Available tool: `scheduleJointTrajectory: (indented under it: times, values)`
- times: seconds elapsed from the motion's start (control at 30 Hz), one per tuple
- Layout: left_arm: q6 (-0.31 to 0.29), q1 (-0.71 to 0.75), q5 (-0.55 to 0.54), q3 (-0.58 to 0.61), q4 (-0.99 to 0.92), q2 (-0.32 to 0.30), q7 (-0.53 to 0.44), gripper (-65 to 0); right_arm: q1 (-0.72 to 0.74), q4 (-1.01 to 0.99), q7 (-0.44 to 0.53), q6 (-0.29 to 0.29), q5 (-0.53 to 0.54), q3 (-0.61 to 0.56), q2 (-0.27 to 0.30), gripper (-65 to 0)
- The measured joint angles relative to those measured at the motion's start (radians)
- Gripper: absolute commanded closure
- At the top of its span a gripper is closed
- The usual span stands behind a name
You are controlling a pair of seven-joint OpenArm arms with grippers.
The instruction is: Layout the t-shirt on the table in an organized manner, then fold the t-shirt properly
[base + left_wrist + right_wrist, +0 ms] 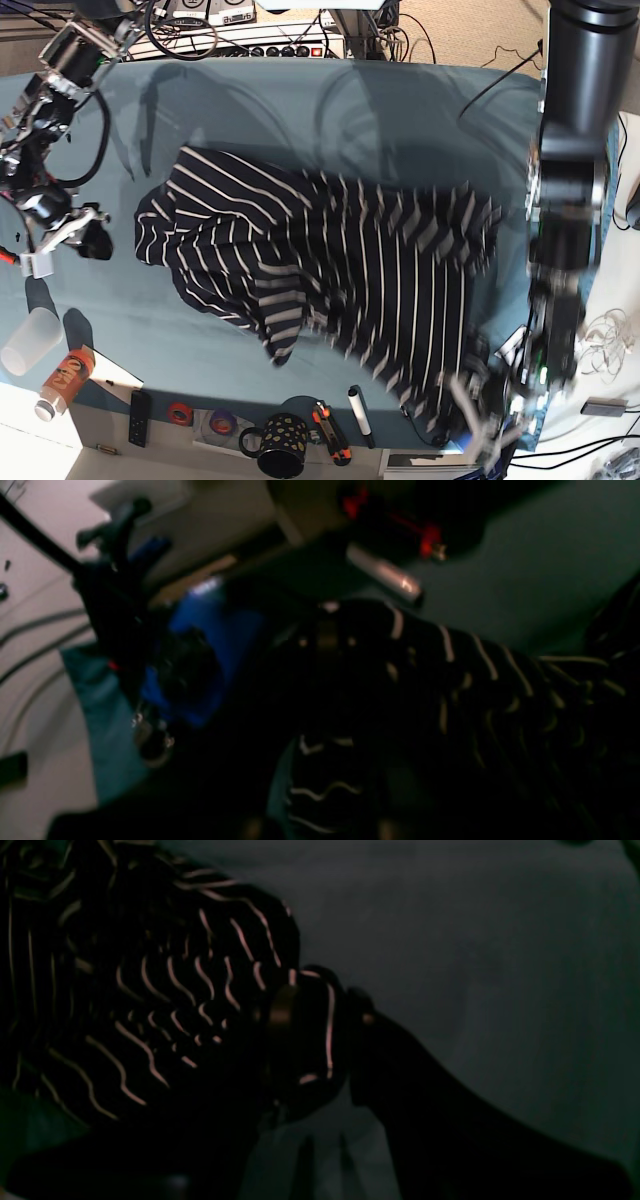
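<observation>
Observe the t-shirt point(370, 260), dark with thin white stripes, lying bunched and creased across the middle of the tabletop point(400, 110) in the base view. Its left part is rumpled in that view; toward 4 o'clock the stripes run straighter, down to the left jaws point(465, 405). Note that the left jaws are closed on the t-shirt, gripping its fabric at about 4 o'clock; the left arm is blurred. Your right jaws point(68, 250) stand partly open at 9 o'clock, apart from the t-shirt and with nothing between them. Along the near edge, at 6 o'clock, find the dark spotted mug point(283, 446), with the orange-and-black cutter point(332, 433) and the white marker point(360, 415) just beside it. An orange bottle point(65, 384) lies at 8 o'clock.
</observation>
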Motion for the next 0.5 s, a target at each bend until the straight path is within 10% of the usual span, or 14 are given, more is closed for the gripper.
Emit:
scheduleJointTrajectory:
  times: [0.07, 0.2, 0.3, 0.5]
  values:
    - [-0.033, -0.034, 0.001, 0.000, -0.031, 0.000, -0.002, -3.0, -0.001, 0.000, 0.002, 0.000, -0.030, 0.000, -0.005, -16.0]
    - [-0.140, -0.046, -0.009, 0.000, -0.037, -0.014, -0.004, -31.2, -0.001, 0.000, 0.005, 0.000, -0.076, 0.000, -0.005, -16.0]
    - [-0.121, -0.046, -0.031, 0.000, -0.038, -0.013, 0.010, -31.5, -0.001, 0.000, 0.004, 0.000, -0.095, 0.000, -0.005, -16.0]
    - [-0.181, -0.045, -0.449, 0.000, 0.015, -0.034, 0.397, -24.4, -0.001, 0.000, -0.007, 0.000, -0.084, 0.000, -0.005, -16.0]
